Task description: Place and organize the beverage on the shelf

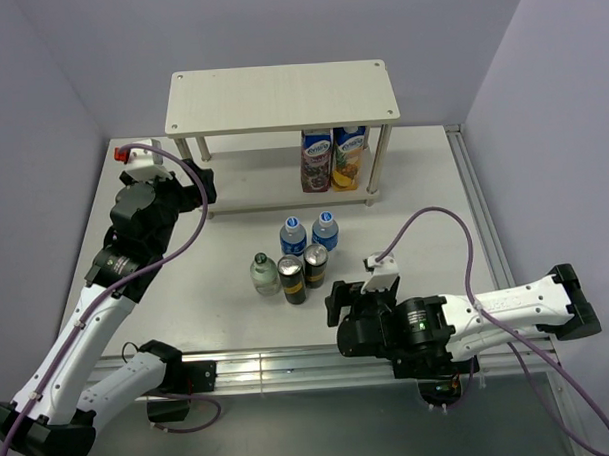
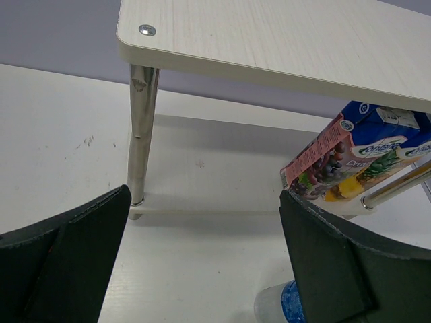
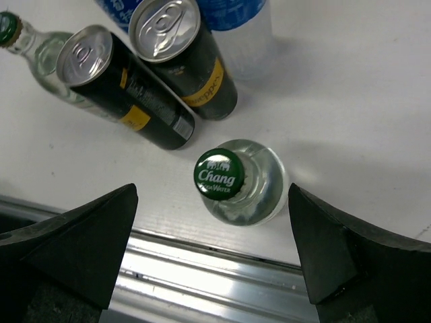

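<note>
White counter (image 1: 433, 173), lilac walls. Empty left hand (image 1: 207, 184) gapes wide by shelf (image 1: 280, 97) left legs. Mid-counter, off shelf: glass bottle (image 1: 264, 273), cans (image 1: 293, 279), water bottles (image 1: 294, 234). Equally wide right hand (image 1: 334, 305) straddles second glass bottle (image 3: 236, 178), fingers (image 3: 81, 249) not touching.

I log the shelf (image 1: 280, 97) at upper centre of the surface (image 1: 433, 183), with two cartons (image 1: 332, 159) on its lower board at the right end. Mid-frame, two water bottles (image 1: 293, 235) stand above two cans (image 1: 292, 278), and one glass bottle (image 1: 264, 273) stands left of them. In the right wrist view, a second glass bottle (image 3: 236, 178) stands below the cans.
</note>
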